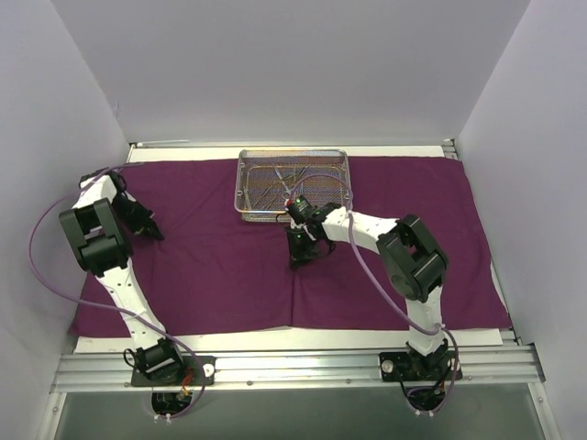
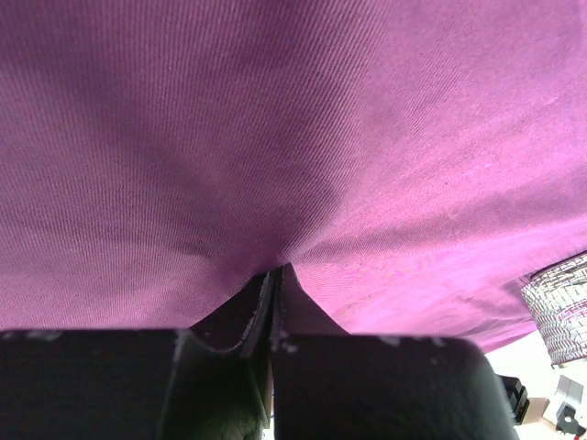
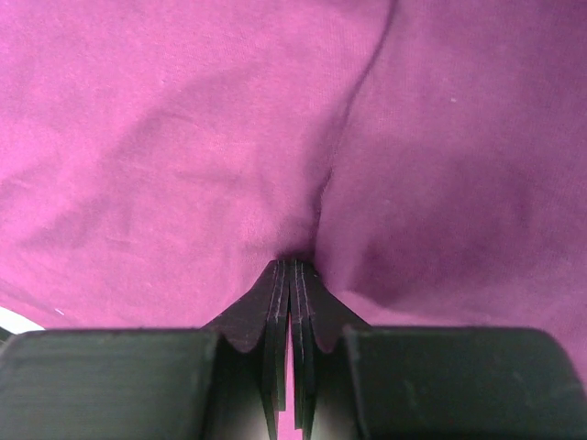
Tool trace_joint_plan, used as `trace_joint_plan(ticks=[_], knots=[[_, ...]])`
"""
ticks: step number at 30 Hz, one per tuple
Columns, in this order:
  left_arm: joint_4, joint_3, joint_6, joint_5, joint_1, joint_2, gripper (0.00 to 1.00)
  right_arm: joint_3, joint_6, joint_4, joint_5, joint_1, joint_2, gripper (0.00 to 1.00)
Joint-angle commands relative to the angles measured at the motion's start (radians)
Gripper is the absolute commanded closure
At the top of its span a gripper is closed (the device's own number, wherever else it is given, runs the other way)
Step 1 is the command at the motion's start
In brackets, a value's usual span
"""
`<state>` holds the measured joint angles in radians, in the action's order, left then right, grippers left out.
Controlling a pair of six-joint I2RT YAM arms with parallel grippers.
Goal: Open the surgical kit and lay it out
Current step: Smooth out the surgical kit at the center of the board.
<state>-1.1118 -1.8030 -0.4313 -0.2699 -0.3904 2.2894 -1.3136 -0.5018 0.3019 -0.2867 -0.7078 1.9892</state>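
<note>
The dark magenta cloth wrap [image 1: 211, 275] lies spread across the table. On its far middle stands the silver wire-mesh tray [image 1: 244, 188], with slim metal instruments [image 1: 289, 174] lying inside. My left gripper [image 1: 156, 234] is down on the cloth's left part. In the left wrist view it [image 2: 278, 268] is shut, and the cloth [image 2: 275, 119] puckers into its tips. My right gripper [image 1: 298, 261] sits just in front of the tray at a crease running to the near edge. Its jaws [image 3: 292, 261] are shut, and folds of cloth [image 3: 183, 137] gather into them.
White walls close in the back and both sides. An aluminium rail [image 1: 293, 367] with both arm bases runs along the near edge. A corner of the mesh tray [image 2: 559, 312] shows at the right of the left wrist view. Purple cables loop from both arms.
</note>
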Motion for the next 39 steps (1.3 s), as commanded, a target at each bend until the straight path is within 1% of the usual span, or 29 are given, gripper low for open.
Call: trace_joint_plan(ticks=[1,4,6,8,9,10,12,13,14,15,17,20,24,26,28,31,35,39], knots=[[0.038,0.041,0.037,0.109,-0.015,0.03,0.98,0.066,0.034,0.089,0.106,0.016,0.011,1.0],[0.02,0.004,0.037,0.113,-0.015,0.035,0.98,0.045,0.057,0.092,0.107,0.016,-0.018,1.0],[0.017,-0.013,0.029,0.112,-0.015,0.006,0.98,-0.005,0.068,0.127,0.145,0.024,-0.085,1.0],[0.029,-0.006,0.019,0.094,-0.01,-0.057,0.98,-0.029,0.059,0.179,0.199,0.08,-0.183,1.0],[0.035,0.013,0.013,0.086,-0.002,-0.079,0.98,-0.029,0.051,0.199,0.213,0.112,-0.214,1.0],[0.052,0.019,0.009,0.075,0.001,-0.097,0.97,-0.023,0.045,0.219,0.225,0.192,-0.245,1.0],[0.059,0.027,0.002,0.043,0.01,-0.131,0.97,0.006,0.048,0.27,0.276,0.273,-0.315,1.0],[0.066,0.031,-0.001,0.031,0.027,-0.136,0.97,0.049,0.052,0.282,0.303,0.313,-0.352,1.0],[0.066,0.033,-0.003,0.015,0.034,-0.137,0.97,0.075,0.066,0.292,0.346,0.39,-0.366,1.0],[0.067,0.036,-0.004,0.014,0.042,-0.136,0.97,0.1,0.072,0.29,0.348,0.427,-0.375,1.0],[0.079,0.053,-0.01,0.009,0.061,-0.119,0.97,0.163,0.085,0.276,0.345,0.525,-0.377,1.0],[0.087,0.051,-0.017,-0.003,0.061,-0.081,0.98,0.215,0.117,0.25,0.348,0.576,-0.353,1.0],[0.086,0.048,-0.007,0.009,0.059,-0.056,0.98,0.244,0.144,0.223,0.388,0.678,-0.308,1.0],[0.084,0.048,-0.004,0.014,0.058,-0.044,0.98,0.267,0.155,0.195,0.394,0.703,-0.287,1.0],[0.086,0.051,-0.003,0.015,0.058,-0.036,0.98,0.28,0.167,0.18,0.394,0.78,-0.253,1.0],[0.083,0.047,0.002,0.02,0.055,-0.019,0.98,0.304,0.174,0.166,0.402,0.855,-0.21,1.0],[0.076,0.034,0.016,0.035,0.035,0.016,0.98,0.31,0.163,0.172,0.42,0.947,-0.158,1.0],[0.063,0.016,0.029,0.043,0.015,0.044,0.98,0.295,0.166,0.19,0.413,1.004,-0.121,1.0]])
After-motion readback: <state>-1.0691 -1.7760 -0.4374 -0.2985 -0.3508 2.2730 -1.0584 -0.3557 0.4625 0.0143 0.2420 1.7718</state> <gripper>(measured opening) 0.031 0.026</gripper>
